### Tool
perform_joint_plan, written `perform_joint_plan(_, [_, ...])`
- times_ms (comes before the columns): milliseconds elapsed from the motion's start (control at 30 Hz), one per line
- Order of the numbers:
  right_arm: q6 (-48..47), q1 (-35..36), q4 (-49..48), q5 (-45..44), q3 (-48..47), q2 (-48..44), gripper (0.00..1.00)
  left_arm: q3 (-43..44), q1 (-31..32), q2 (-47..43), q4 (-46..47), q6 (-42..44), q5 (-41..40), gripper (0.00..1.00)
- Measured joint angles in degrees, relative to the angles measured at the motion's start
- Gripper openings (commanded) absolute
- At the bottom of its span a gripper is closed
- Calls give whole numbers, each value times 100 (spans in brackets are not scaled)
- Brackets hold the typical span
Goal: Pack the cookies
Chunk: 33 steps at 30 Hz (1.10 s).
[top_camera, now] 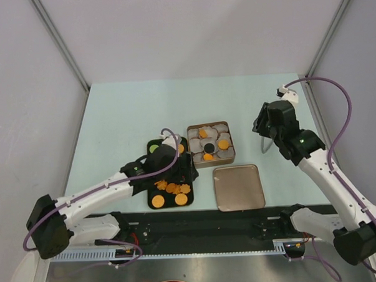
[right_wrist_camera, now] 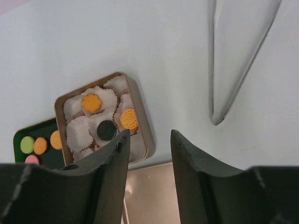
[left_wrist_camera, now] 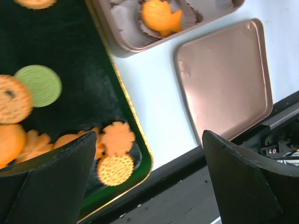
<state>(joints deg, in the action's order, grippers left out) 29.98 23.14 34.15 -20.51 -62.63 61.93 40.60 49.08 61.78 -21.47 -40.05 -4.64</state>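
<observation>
The left claw (left_wrist_camera: pixel 149 158) is wide open and holds nothing. It hangs low over the black tray (left_wrist_camera: pixel 84 70), where most of the cookies (left_wrist_camera: pixel 117 137) lie loose. The right claw (right_wrist_camera: pixel 149 136) is partly open, and nothing sits between its fingers. It is up high, off to the right of the tin (right_wrist_camera: pixel 142 116), well apart from it.

The tin stands just beside the tray on a pale green table (top_camera: pixel 124 112). Its flat lid (top_camera: pixel 239 187) lies near it, closer to the arms. Grey walls (top_camera: pixel 189 28) stand around the table.

Only the top view shows both arms and the whole table. The left wrist view shows, up close, a fish-shaped cookie (left_wrist_camera: pixel 161 16) in a white paper cup (left_wrist_camera: pixel 124 21) in the tin, and a green cookie (left_wrist_camera: pixel 39 85) on the tray. The right wrist view shows a dark cookie (right_wrist_camera: pixel 106 130) in the middle of the tin and a pink cookie (right_wrist_camera: pixel 32 159) on the tray.

The left arm (top_camera: pixel 97 198) lies low and stretches from the near left corner to the tray. The right arm (top_camera: pixel 327 172) rises from the near right corner and bends, so its claw points more sideways than down.
</observation>
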Motion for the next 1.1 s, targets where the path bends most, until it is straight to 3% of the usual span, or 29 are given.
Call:
perform_joint_plan(100, [-26, 173, 87, 76, 0, -63, 52, 258, 269, 435, 61, -68, -118, 98])
perform_joint_plan(233, [-94, 304, 570, 278, 186, 348, 49, 319, 363, 636, 98, -308, -247, 98])
perform_joint_plan(567, [9, 267, 1521, 341, 1174, 603, 47, 85, 387, -85, 278, -660, -566, 100])
perform_joint_plan(900, [4, 4, 1207, 723, 1344, 1617, 50, -160, 396, -225, 424, -658, -575, 100])
perform_joint_plan(1100, [50, -337, 719, 1134, 1764, 1829, 39, -195, 396, -295, 431, -660, -577, 100])
